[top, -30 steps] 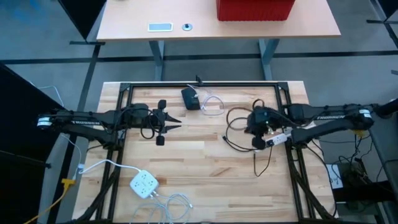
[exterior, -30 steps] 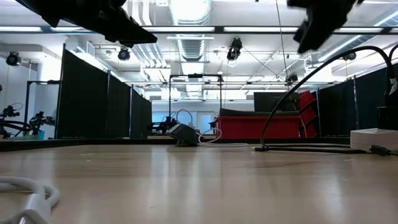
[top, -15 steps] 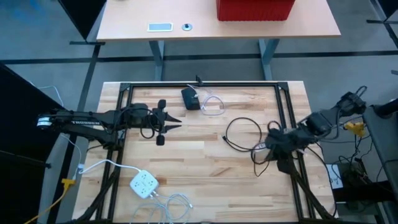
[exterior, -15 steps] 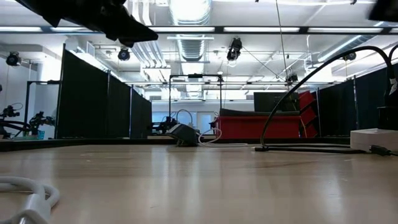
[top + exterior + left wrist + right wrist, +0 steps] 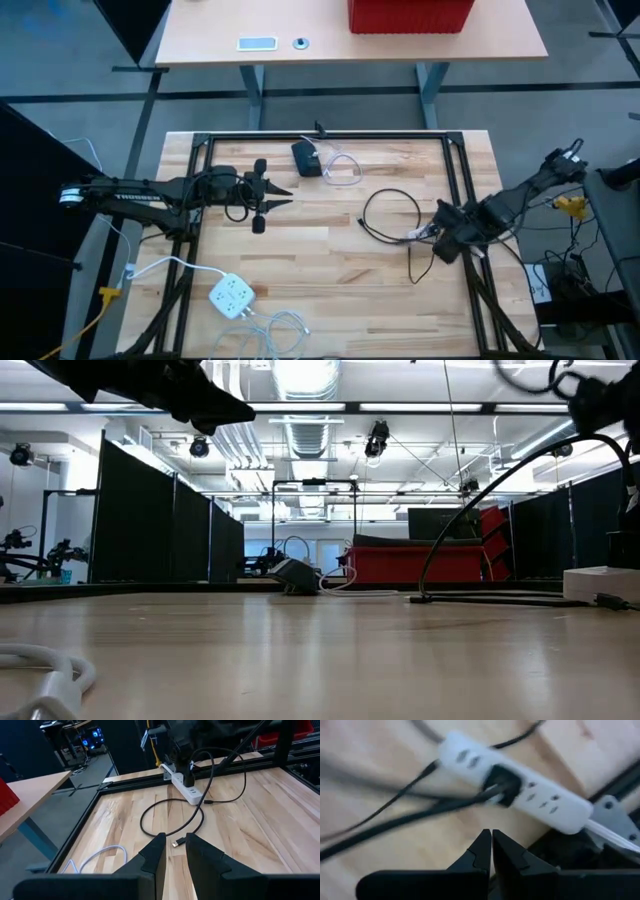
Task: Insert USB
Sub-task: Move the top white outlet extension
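A black cable lies looped on the wooden table, and its free USB plug rests flat on the boards. Its other end runs to a black plug in a white power strip, which lies by the right frame rail. My right gripper hovers over that strip, fingers shut with nothing between them. My left gripper stands open at the table's left, pointing at the cable; the USB plug lies on the table ahead of its fingers, apart from them.
A black adapter with a coiled white cord lies at the far middle. A white multi-socket cube with white cords sits near the front left. A black metal frame rims the table.
My right arm has swung round: its gripper has gone from over the far part of the cable loop toward the table's near right and now points over the power strip. The cable and the strip have stayed where they lay.
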Tool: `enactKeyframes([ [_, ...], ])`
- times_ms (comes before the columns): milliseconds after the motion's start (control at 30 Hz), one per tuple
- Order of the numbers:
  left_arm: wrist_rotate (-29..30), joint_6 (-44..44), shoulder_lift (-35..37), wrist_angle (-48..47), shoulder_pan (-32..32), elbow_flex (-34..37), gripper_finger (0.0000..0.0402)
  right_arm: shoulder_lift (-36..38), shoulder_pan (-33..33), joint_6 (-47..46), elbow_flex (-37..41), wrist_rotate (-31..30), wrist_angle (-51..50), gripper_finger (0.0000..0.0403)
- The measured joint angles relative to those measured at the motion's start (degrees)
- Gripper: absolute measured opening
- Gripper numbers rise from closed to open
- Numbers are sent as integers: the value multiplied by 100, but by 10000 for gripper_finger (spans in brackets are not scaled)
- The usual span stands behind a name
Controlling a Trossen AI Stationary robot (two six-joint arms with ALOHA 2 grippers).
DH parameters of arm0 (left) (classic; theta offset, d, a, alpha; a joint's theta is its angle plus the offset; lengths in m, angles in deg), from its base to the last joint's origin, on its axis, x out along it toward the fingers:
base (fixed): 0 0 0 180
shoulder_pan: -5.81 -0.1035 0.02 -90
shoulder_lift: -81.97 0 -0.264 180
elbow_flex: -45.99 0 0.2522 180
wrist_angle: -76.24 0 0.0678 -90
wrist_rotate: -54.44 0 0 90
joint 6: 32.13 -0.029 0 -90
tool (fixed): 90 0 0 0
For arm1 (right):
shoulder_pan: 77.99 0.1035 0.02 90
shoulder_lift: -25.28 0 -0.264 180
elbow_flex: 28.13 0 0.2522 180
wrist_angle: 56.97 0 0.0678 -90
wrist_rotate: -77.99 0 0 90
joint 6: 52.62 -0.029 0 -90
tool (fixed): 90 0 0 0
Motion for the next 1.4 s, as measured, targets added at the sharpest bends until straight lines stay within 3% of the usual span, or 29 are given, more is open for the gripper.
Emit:
enactKeyframes([
  [100, 1, 0, 0, 9, 0, 0, 64, 71, -608, 359, 141, -1, 113, 0],
  [300, -1, 0, 0, 5, 0, 0, 64, 91, -1929, 2336, 157, 87, 1308, 0],
  [500, -1, 0, 0, -2, 0, 0, 64, -181, -3519, 3820, 157, 192, 1794, 0],
  [667, -1, 36, 0, -19, 0, 0, 64, -341, -4347, 4344, 151, 950, 1662, 0],
  [1000, -1, 76, 0, -16, 0, 0, 64, -2, -3869, 3579, 30, 1826, -76, 0],
  [1200, -1, 79, 0, 3, 0, 0, 64, 129, -3004, 3288, 53, 1954, 293, 0],
  [1400, -1, 79, 2, 7, 0, 0, 64, -168, -2385, 3819, 419, 1793, 1623, 0],
])
